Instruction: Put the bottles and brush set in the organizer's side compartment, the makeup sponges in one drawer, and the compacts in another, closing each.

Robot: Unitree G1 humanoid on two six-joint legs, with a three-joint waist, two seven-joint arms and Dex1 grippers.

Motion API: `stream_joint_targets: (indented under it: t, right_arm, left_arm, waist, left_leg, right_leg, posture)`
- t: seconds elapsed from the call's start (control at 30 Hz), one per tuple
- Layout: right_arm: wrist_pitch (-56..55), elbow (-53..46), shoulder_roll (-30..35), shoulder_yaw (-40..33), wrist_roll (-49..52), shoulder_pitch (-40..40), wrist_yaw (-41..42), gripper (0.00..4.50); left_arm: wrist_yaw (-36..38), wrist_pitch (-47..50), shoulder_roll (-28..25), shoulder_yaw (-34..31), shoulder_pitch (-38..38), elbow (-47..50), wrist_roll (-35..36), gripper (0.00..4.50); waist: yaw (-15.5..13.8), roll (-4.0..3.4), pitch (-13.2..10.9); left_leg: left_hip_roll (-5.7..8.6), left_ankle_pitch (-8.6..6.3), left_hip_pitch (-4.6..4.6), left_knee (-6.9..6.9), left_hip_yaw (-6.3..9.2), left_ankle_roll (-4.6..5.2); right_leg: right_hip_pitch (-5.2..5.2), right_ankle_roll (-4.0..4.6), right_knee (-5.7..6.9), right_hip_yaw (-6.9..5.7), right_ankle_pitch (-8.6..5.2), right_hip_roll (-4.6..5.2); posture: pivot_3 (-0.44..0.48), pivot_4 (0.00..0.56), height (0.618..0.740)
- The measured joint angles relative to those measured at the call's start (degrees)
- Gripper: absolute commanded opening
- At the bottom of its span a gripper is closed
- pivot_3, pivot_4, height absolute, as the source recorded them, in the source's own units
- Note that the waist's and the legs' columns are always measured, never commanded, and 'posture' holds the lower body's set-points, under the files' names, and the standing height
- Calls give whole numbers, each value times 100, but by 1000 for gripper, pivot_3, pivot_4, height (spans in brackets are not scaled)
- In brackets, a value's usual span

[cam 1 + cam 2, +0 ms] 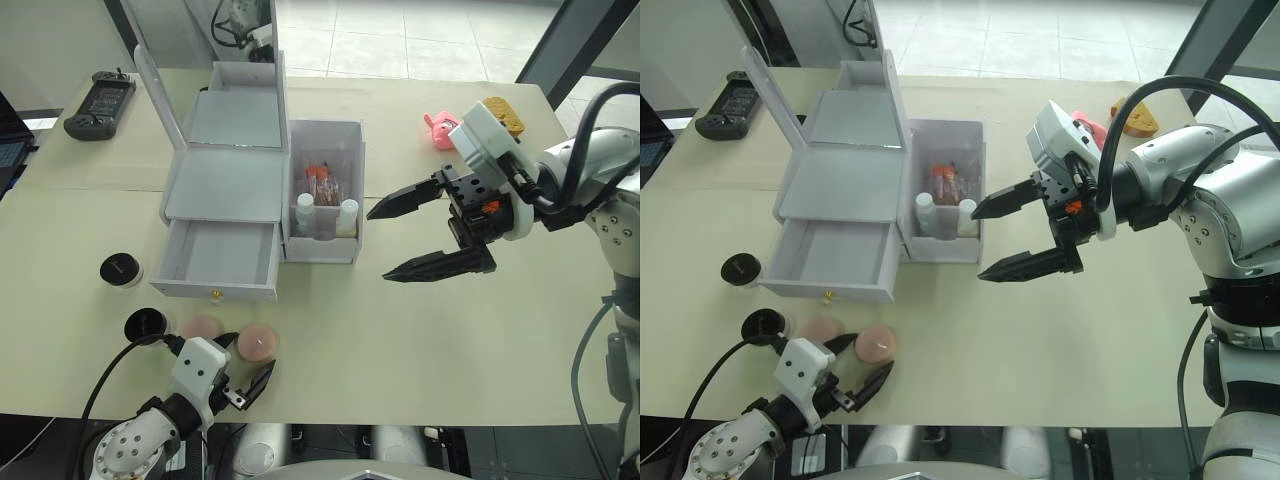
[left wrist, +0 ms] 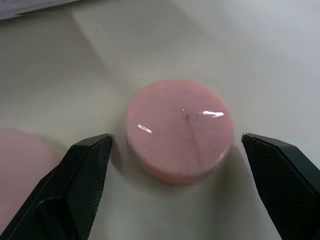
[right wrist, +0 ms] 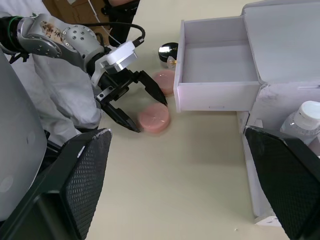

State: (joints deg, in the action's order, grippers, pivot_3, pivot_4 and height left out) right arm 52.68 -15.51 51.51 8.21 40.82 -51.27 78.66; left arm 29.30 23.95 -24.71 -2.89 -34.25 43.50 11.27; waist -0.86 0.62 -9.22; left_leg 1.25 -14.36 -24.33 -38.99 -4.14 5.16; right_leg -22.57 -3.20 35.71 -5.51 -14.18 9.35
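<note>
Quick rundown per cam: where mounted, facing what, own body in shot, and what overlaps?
Left and right eye: head stereo pair, looking down over table; organizer, both arms show.
Left wrist: on left arm, facing a makeup sponge between its open fingers.
Right wrist: on right arm, facing the open drawer and left gripper; own fingers frame it.
Shared: that sponge appears everywhere.
</note>
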Motion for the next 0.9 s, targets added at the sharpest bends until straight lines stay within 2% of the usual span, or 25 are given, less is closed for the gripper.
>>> stream_joint_targets:
  t: [0.13, 0.17, 0.3, 0.5, 0.63, 0.73, 0.9]
  right_arm:
    - [36, -116, 4, -29, 95, 5, -82, 4500]
    - [49, -169, 3, -46, 108, 5, -128, 4500]
    - [68, -206, 4, -79, 113, 6, -214, 4500]
    - [69, -206, -5, -79, 113, 6, -268, 4500]
    - [66, -191, -35, -78, 115, 5, -256, 4500]
    - [47, -147, -85, -72, 108, -8, -228, 4500]
    - [-7, -23, -237, 2, 92, -52, -163, 4500]
  left_arm:
    - [-88, 225, -98, 55, 136, 64, -19, 4457]
    - [-92, 277, -136, 63, 178, 74, -18, 4069]
    - [-101, 390, -353, 67, 282, 95, -22, 3006]
    - [16, 257, -624, 74, 294, 63, -31, 2977]
    - [807, -163, -1124, -354, -259, 111, 313, 2977]
    - [1669, -201, -1595, -1239, -685, 366, 1174, 2977]
    - [3075, 322, -2554, -3769, -790, 516, 3725, 2977]
  waist:
    - [10, 0, 0]
    - [6, 0, 0]
    - [0, 0, 0]
    - [5, 0, 0]
    - [30, 0, 0]
    - [33, 1, -1]
    - [19, -1, -5]
  left_leg:
    - [-1, 4, 0, 1, -1, 0]
    - [-1, 4, 1, 0, -1, -1]
    - [1, 1, 3, 0, 0, -5]
    - [0, 16, 3, 1, 0, -30]
    - [-3, 17, 0, 2, -2, -33]
    - [-10, 1, 0, 2, 0, -61]
    - [-4, 14, -4, -7, 9, -82]
  right_leg:
    - [5, 0, 3, -2, 0, -2]
    - [6, 0, 3, -3, 0, -2]
    - [8, -1, 1, -4, 0, -1]
    - [8, 0, 1, -4, 0, -2]
    - [-2, 0, -4, 0, -1, -1]
    - [-28, 2, -4, 1, -2, -3]
    - [-27, 0, -2, -4, -3, -7]
  posture:
    - [0, 150, 740]
    - [0, 150, 740]
    - [0, 150, 740]
    - [0, 150, 740]
    - [0, 150, 740]
    - [0, 150, 740]
    - [0, 150, 740]
